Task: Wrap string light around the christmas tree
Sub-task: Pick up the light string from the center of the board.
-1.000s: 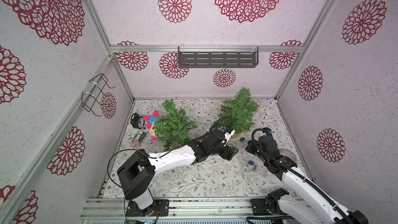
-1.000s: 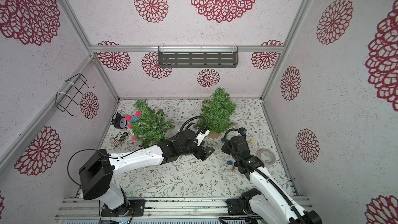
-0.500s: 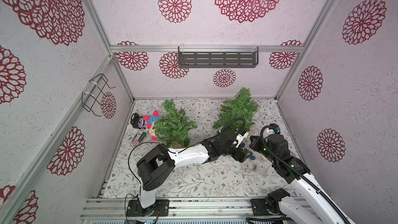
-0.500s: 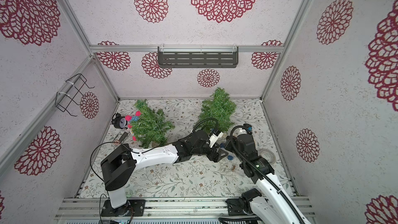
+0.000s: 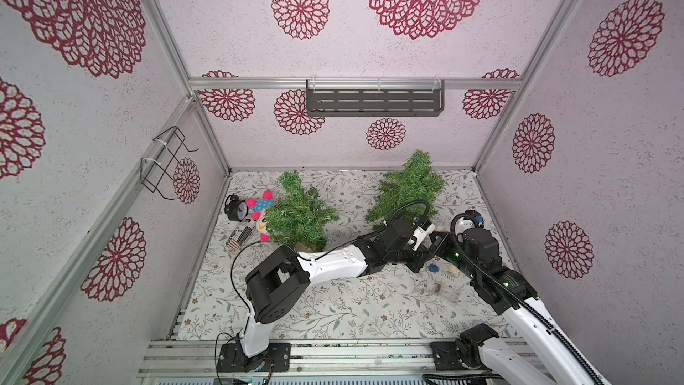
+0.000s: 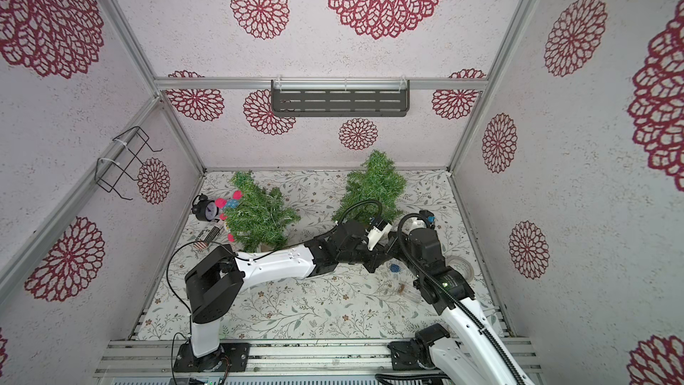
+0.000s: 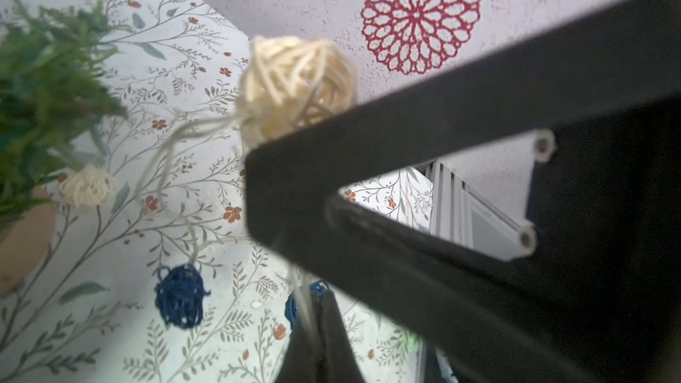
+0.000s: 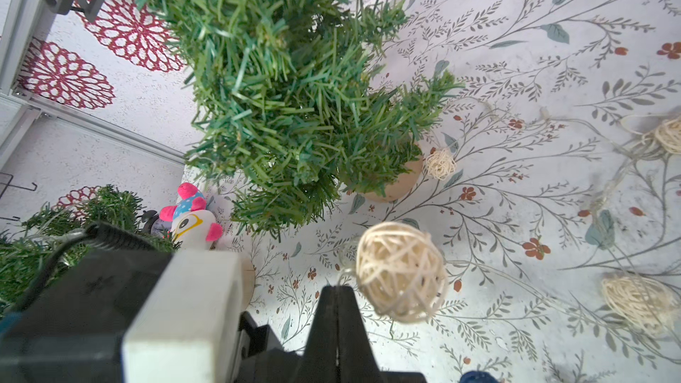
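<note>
Right of centre in a top view, our left gripper (image 5: pixel 419 264), pinched on the string light (image 8: pixel 401 270), sits just beside our right gripper (image 5: pixel 436 245), clamped on it too; the christmas tree (image 5: pixel 407 190) stands directly above them, nearer the right one.

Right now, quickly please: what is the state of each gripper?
Left gripper: closed, holding the wire of the string light.
Right gripper: closed, holding the same string light.

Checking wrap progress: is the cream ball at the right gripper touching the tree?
Apart. The right wrist view shows bare table between the ball and the tree.
</note>
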### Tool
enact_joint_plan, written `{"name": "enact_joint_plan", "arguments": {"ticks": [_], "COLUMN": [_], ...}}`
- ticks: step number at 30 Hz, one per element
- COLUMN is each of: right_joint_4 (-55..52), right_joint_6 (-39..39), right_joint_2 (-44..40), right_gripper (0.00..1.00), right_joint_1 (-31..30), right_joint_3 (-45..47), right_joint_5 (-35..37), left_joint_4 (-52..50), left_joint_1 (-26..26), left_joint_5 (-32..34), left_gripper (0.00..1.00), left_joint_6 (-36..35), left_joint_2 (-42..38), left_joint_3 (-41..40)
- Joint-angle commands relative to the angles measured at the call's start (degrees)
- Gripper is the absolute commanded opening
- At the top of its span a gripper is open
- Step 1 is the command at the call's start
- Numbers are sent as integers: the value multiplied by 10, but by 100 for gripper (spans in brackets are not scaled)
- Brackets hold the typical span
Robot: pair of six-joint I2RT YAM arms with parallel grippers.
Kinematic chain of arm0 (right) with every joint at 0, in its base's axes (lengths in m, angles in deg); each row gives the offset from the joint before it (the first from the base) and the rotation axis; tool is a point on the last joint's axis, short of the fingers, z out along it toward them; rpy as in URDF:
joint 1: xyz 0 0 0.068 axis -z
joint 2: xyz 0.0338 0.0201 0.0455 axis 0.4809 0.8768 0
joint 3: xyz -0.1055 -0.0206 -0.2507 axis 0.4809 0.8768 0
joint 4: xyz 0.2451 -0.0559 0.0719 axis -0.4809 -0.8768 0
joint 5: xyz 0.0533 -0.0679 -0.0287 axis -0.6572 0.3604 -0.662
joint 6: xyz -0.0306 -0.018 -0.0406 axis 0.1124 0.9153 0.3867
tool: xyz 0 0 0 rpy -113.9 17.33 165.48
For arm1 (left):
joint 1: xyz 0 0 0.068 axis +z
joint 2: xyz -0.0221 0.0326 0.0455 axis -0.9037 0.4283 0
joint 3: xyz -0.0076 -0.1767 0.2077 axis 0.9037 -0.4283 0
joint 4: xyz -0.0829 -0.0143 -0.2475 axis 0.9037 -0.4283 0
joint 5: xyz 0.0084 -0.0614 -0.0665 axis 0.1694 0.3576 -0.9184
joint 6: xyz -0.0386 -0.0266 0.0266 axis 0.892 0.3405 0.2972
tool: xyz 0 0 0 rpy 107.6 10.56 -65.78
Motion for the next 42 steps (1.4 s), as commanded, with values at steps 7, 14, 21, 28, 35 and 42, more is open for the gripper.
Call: {"name": "enact_joint_plan", "arguments": {"ticks": [7,14,21,28,35,42], "right_joint_4": [-31,48,123,129,120,112], "right_joint_6": [135,161,180,247,298,331], "right_joint_2": [-23,-14,-31,-55,-70,-88], "right_gripper": [39,63,70,65,63,63], "right_joint_1": [27,29,3,-56,-72,-77], "right_joint_3": [-22,32,60,76,78,63], "right_joint_5": [-105,-254,-296,-228,-199,-210], "left_joint_4": [-100,-179,-195,-204,-218,-220], "left_joint_1": [19,51,58,60,71,73], "left_joint_5": [-49,-63,-54,-33,-32,-37], "left_gripper": [0,0,0,0,0,0], "left_joint_6": [8,18,23,14,8,9], "left_joint_2": [-136,-163,-163,-180,-195,-198], "left_joint_3": [-19,12,27,27,22,30]}}
